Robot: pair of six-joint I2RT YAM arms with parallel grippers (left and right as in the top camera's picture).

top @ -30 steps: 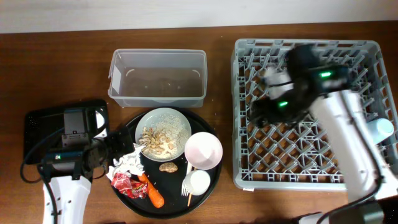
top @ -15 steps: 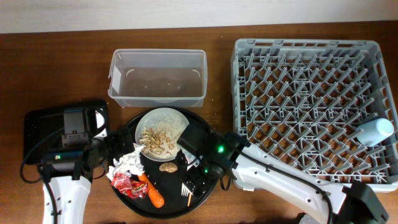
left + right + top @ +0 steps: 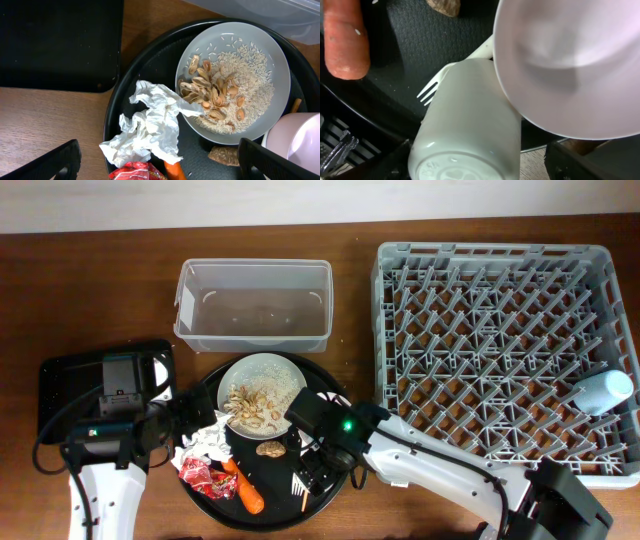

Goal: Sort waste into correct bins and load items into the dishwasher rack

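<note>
My right gripper (image 3: 318,467) is open over the round black tray, its fingers on either side of the white cup (image 3: 470,135), which stands upside down. The pink bowl (image 3: 570,60) leans over the cup, and the white fork (image 3: 432,85) pokes out beneath. My left gripper (image 3: 160,162) is open above the crumpled tissue (image 3: 150,125), red wrapper (image 3: 135,173) and carrot (image 3: 172,171). The white plate (image 3: 262,390) holds nut shells (image 3: 212,90) and crumbs. A brown lump (image 3: 270,448) lies beside it. The pale blue cup (image 3: 603,392) lies in the grey rack (image 3: 500,290).
The clear tub (image 3: 253,305) stands behind the round black tray (image 3: 275,510). The shallow black tray (image 3: 60,380) sits at the left, partly under my left arm. A chopstick end (image 3: 296,105) shows by the pink bowl. The rack fills the right side.
My right arm swung from above the rack down to the round tray and now covers the pink bowl and white cup. The left arm has not moved.
</note>
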